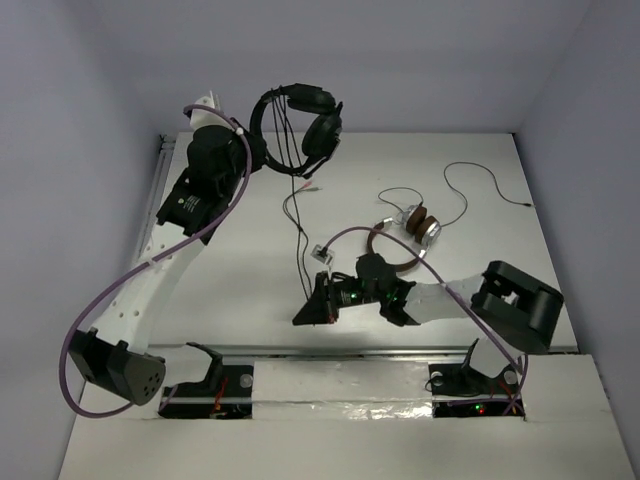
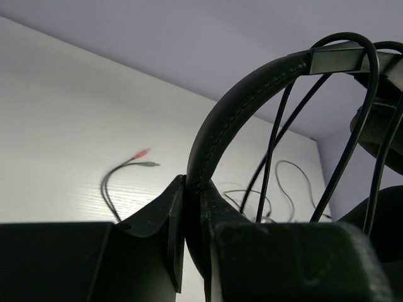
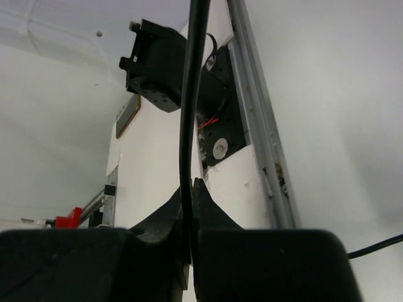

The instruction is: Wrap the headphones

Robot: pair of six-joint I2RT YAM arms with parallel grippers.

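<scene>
Your left gripper (image 2: 194, 196) is pinching the headphones (image 1: 324, 128) by the headband (image 2: 221, 123), lifting them well left of the brown-banded headphones (image 1: 424, 226); your right gripper (image 3: 191, 196) is clamping what seems their cable (image 3: 191, 113) between its fingers, near that pair.

lab cell: bare walls (image 1: 400, 60), white table (image 1: 240, 270)

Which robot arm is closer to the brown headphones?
Right. The right gripper pinches the cable near the brown headphones; the left gripper holds the black headphones up, farther away.
</scene>
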